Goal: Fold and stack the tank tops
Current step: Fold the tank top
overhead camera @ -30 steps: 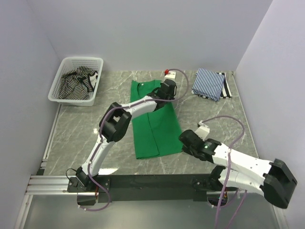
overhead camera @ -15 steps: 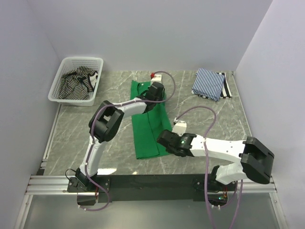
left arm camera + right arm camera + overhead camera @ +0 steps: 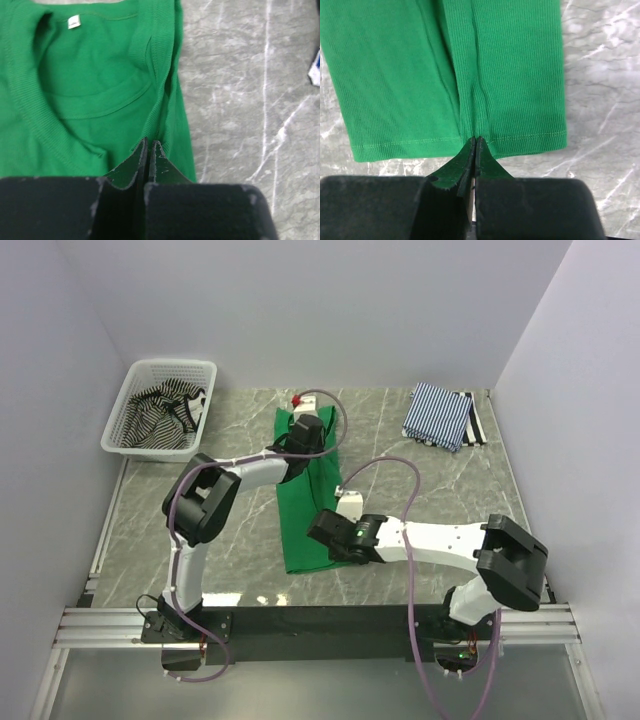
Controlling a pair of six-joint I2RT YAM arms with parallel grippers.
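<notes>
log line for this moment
left gripper: shut on green tank top near armhole | right gripper: shut on its hem | blue-striped top: folded, far right | basket: black-white top inside

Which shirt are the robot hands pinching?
The plain green tank top: left gripper and right gripper pinch it. The black-and-white top is in the basket; the blue-striped top lies folded.

At least three tank tops (image 3: 300,525) (image 3: 163,412) (image 3: 437,412), one basket (image 3: 172,365).
</notes>
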